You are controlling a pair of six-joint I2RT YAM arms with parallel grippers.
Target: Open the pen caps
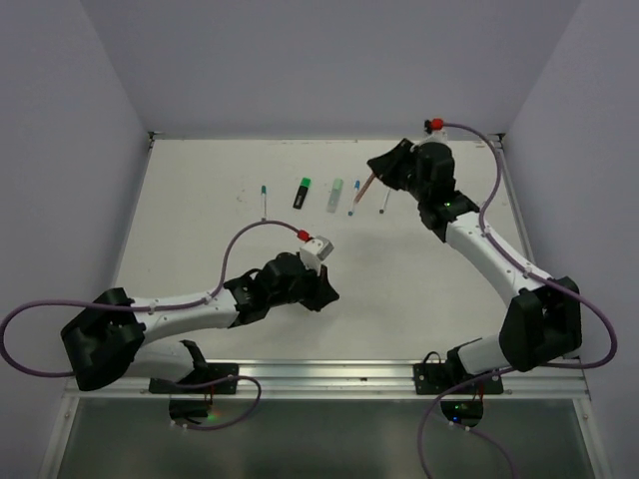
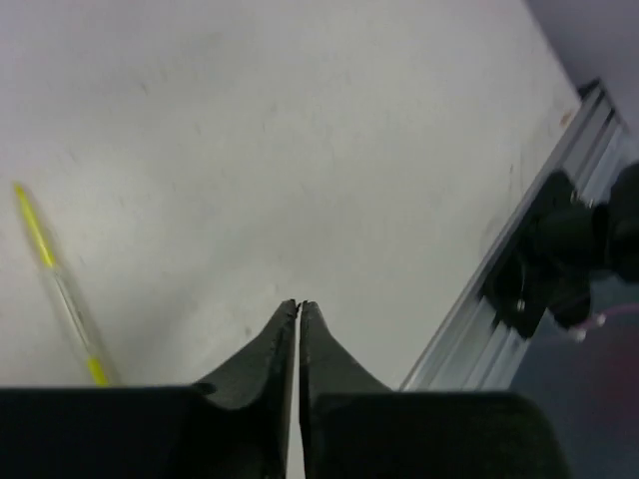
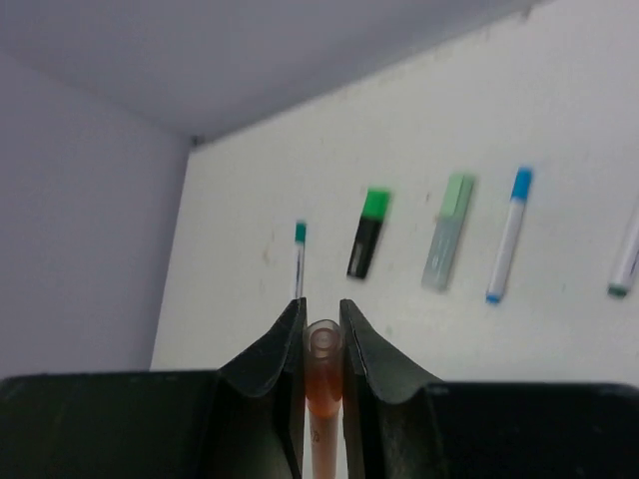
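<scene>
The right hand [image 3: 321,317] is clamped on an orange pen [image 3: 322,379]; the left hand [image 2: 300,311] is closed on nothing. The green cap [image 3: 376,204], mint cap [image 3: 458,192] and blue cap [image 3: 521,183] are seated on pens lying in a row on the desk [image 3: 559,120]. Light, stiff and likely slick, each is best pinched across its stubby body and pulled straight off.

My left tool [image 2: 300,309], two black plastic fingers pressed tip to tip, hangs over the white table [image 2: 300,150]. A thin clear plastic pen with yellow ends [image 2: 62,289] lies at left. A grooved aluminium rail [image 2: 479,319] borders the table at right.
</scene>
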